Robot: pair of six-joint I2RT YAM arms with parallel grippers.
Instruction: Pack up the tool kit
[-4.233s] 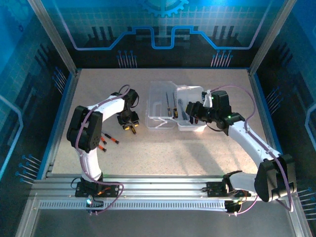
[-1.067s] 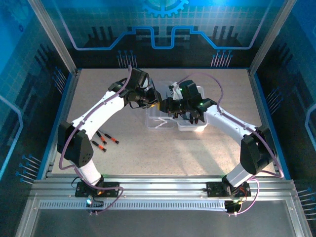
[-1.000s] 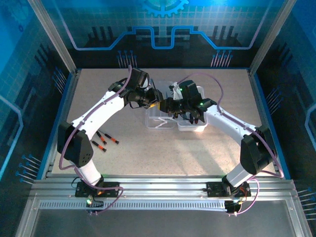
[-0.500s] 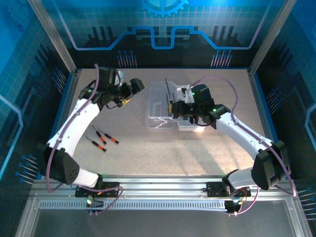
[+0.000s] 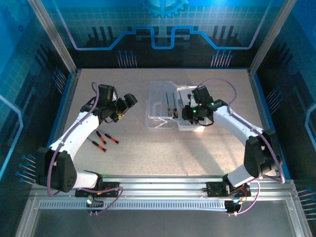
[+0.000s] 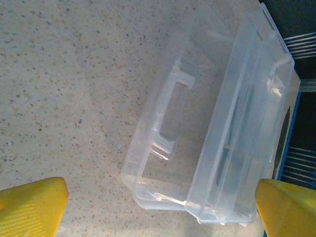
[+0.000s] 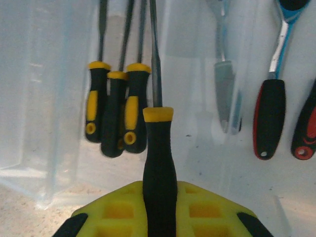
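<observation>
Tool kit (image 5: 157, 101) open; right end effector (image 7: 159, 207) clamping screwdriver (image 7: 159, 148).

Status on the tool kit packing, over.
Left tool open, empty, beside the case. Right tool shut on a yellow-black screwdriver over the case, next to three packed ones. Loose screwdrivers on the table. Nothing in the way.
</observation>
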